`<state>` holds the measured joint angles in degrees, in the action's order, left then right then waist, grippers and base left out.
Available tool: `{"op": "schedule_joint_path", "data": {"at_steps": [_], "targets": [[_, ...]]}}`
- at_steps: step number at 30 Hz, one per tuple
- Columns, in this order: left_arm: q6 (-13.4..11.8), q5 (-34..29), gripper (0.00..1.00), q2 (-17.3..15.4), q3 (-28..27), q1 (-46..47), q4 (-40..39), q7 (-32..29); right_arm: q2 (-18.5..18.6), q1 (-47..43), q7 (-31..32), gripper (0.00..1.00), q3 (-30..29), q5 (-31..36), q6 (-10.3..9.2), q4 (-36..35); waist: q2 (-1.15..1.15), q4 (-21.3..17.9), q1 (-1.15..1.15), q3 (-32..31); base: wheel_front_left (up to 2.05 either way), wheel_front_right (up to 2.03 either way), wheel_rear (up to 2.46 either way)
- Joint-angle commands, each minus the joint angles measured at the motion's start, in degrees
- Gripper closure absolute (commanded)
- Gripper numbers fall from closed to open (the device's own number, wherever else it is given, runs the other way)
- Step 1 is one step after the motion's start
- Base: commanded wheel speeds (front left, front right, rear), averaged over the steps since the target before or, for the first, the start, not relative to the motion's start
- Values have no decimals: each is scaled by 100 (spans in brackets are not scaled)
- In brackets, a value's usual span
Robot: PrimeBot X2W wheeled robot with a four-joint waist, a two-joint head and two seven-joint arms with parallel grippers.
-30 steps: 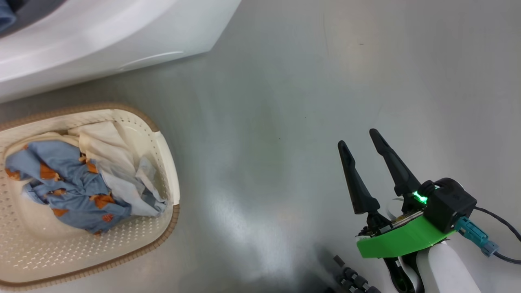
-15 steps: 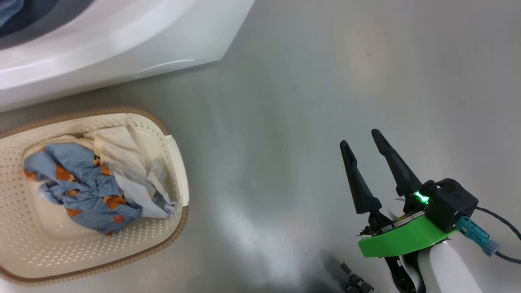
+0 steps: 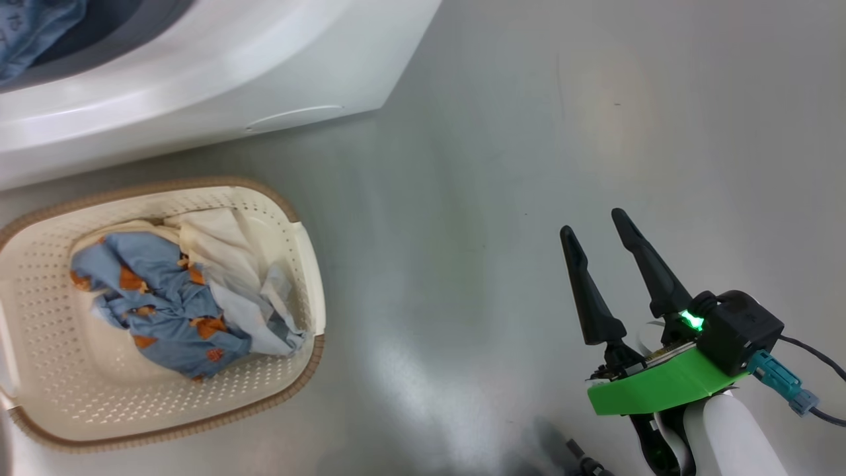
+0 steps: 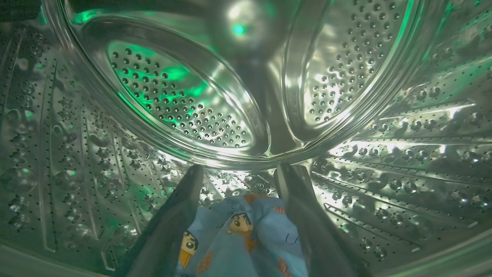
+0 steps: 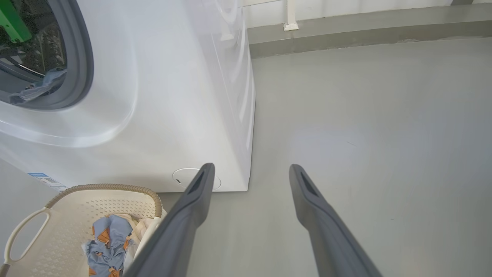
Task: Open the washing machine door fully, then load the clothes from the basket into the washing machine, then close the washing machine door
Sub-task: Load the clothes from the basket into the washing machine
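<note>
The cream perforated basket (image 3: pixel 39 317) with a brown rim sat on the grey floor (image 3: pixel 462 198) just in front of the white washing machine (image 3: pixel 231 73), its long axis running left to right along the machine's front. Crumpled clothes (image 3: pixel 165 304) lay inside, light-blue fabric with orange figures beside cream pieces. The left gripper (image 4: pixel 241 168) was spread wide inside the steel drum (image 4: pixel 184 104), above a blue cartoon-print garment (image 4: pixel 238 238). The right gripper (image 3: pixel 591 222) hovered wide open above the floor.

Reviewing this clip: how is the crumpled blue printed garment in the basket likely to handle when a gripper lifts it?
Probably floppy: the blue garment lies in soft crumpled folds, so it should drape and trail. Likely light, being thin cloth. It overlaps the cream garment in the basket, so that may lift along with it.
</note>
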<state>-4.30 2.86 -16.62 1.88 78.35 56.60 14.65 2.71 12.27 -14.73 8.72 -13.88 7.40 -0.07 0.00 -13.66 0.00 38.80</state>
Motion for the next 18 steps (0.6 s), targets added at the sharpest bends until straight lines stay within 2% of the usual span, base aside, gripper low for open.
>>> {"op": "schedule_joint_path", "data": {"at_steps": [1,9,18], "targets": [[-81,65,0,-174,-46,-182,-254,34,17,-61,-27,0,93,-25,9,-99,0,61,0,-33,0,0,0],[-132,196,0,108,-45,-700,-723,34,17,-53,-27,0,0,23,9,-114,0,264,0,-189,0,0,0],[-64,298,0,416,30,-1339,-1388,34,17,-94,-27,0,-176,168,9,-125,0,598,0,-417,0,0,0]]}}
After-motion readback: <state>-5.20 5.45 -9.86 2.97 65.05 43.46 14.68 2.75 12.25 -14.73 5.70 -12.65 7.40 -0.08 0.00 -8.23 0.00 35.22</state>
